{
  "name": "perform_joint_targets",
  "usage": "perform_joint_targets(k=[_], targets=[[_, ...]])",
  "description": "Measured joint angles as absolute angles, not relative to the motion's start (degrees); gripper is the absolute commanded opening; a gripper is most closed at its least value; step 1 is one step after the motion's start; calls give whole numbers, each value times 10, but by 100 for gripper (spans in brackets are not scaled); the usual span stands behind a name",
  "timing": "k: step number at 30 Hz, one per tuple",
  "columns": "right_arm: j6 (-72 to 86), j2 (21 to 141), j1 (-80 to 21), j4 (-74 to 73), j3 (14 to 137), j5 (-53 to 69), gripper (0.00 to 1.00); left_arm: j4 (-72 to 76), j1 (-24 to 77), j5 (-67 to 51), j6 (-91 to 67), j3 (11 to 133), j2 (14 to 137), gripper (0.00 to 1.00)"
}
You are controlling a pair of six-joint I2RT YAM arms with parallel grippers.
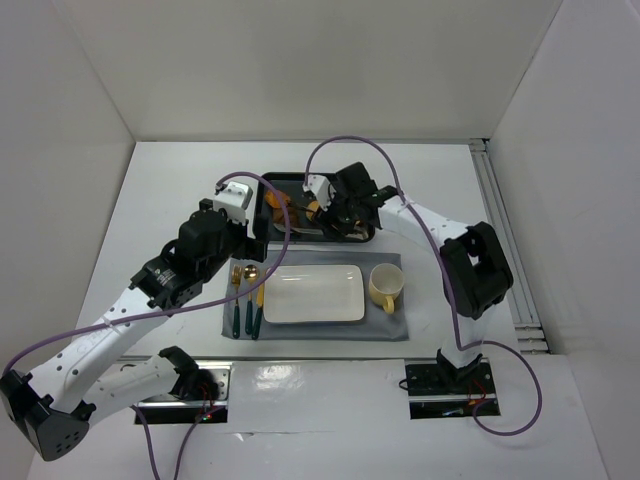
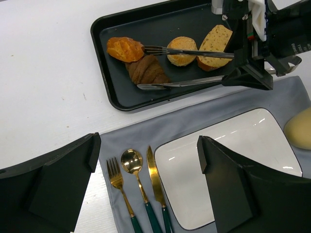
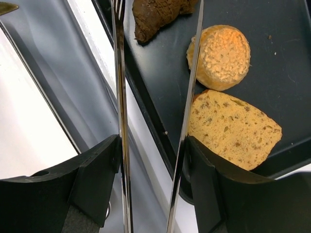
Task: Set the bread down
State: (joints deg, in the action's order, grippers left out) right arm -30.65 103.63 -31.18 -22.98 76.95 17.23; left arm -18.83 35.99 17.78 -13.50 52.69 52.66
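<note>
The dark-brown croissant lies in the black tray, also at the top of the right wrist view. My right gripper is part open, holding metal tongs, and hovers over the tray's right side. The tongs' two arms are spread. Their tips reach either side of the croissant, with the lower arm close against it. My left gripper is open and empty above the grey placemat, near the tray's front left.
The tray also holds an orange pastry, a round golden bun and a tan slice. On the placemat lie a white rectangular plate, a gold fork, spoon and knife, and a yellow cup.
</note>
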Motion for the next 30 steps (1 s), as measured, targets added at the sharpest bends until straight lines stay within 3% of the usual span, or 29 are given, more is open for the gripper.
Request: perform_joint_targets(k=[10, 17, 22, 30], targets=[[-306, 1037, -331, -227, 769, 131, 57, -188, 360, 178, -135, 527, 527, 100], [-303, 1037, -331, -227, 769, 117, 35, -188, 360, 178, -135, 527, 527, 100], [-302, 1037, -331, -227, 769, 113, 25, -188, 360, 178, -135, 527, 527, 100], [-302, 1011, -331, -230, 768, 114, 24, -188, 360, 180, -135, 527, 527, 100]])
